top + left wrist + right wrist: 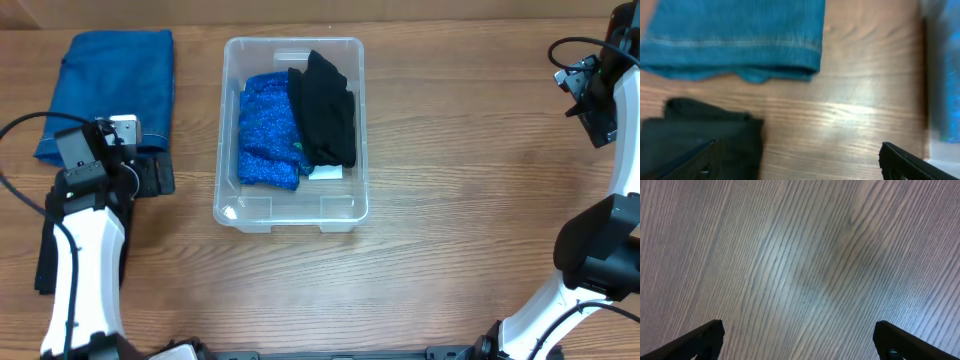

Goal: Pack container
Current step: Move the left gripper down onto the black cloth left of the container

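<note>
Packing part-done: the container (291,222), mid-worktop (450,200), holds a speckled blue cloth (268,135) and a black cloth (328,110); a folded blue towel (110,85) and a dark cloth (700,140) wait outside, below the released left hand (800,160), with the right hand (797,335) likewise released, far off.

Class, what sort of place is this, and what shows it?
Probably a robotics lab bench: a white left arm and right arm at a wooden table, with a clear container of folded clothes.
</note>
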Robot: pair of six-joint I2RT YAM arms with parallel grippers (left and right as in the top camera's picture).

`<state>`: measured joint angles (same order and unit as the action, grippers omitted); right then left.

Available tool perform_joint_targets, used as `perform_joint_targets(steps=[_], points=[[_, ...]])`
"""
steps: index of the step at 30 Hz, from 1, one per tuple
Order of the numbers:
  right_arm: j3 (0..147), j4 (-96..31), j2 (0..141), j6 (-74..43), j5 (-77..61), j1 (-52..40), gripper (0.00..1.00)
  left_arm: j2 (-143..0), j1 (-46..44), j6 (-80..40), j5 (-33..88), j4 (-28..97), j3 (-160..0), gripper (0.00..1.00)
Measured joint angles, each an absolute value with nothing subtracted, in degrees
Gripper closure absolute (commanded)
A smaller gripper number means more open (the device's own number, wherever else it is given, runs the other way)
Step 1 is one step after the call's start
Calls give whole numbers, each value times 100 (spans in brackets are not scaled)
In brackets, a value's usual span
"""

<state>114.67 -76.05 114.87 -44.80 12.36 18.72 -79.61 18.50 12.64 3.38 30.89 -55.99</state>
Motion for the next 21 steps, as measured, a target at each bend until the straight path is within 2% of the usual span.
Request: perform_joint_targets(steps=[5, 10, 21], points=[[11467, -7605, 11487, -4477, 1238, 1872, 0, -8431, 1855, 1260, 180, 3089, -5599, 0], [11467, -7607, 11487, -4477, 1236, 1872, 0, -8781, 2027, 1236, -532, 3087, -5599, 0], [11467, -7605, 11487, -4477, 1236, 1872, 0, -8897, 2399, 882, -1116, 3586, -5599, 0]])
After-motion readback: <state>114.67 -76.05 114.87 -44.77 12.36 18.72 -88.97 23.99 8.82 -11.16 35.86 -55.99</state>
